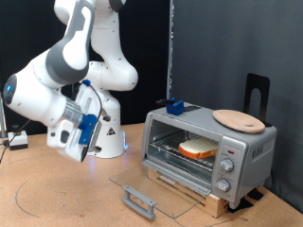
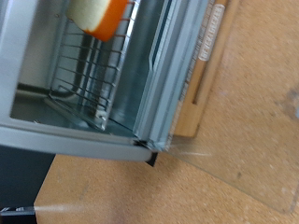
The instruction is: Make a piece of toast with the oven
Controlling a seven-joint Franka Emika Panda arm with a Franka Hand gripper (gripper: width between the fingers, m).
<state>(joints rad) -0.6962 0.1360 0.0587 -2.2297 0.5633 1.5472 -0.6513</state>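
On the brown surface (image 1: 57, 194), toward the exterior view's bottom, the oven's glass door (image 1: 151, 187) lies dropped flat open, its grey handle (image 1: 138, 200) nearest the camera. Above the surface at the exterior view's left hangs my gripper (image 1: 85, 151), well apart from the oven (image 1: 208, 147) and raised off the surface; it stands fully open, and I see nothing between its fingers. In my wrist view the fingers do not show at all; I look into the oven's open mouth, at the wire rack (image 2: 93, 70) and the front edge of the metal floor.

Farther on, the silver oven sits on a low wooden base (image 1: 194, 187), knobs (image 1: 227, 165) on the panel at the exterior view's right. The piece of toast (image 1: 199, 148) lies flat on the rack inside; my wrist view catches its pale face and orange-brown crust (image 2: 98, 14). On the oven's roof rests a round wooden plate (image 1: 239, 119), with a small blue object (image 1: 177, 106) beside it toward the exterior view's left.
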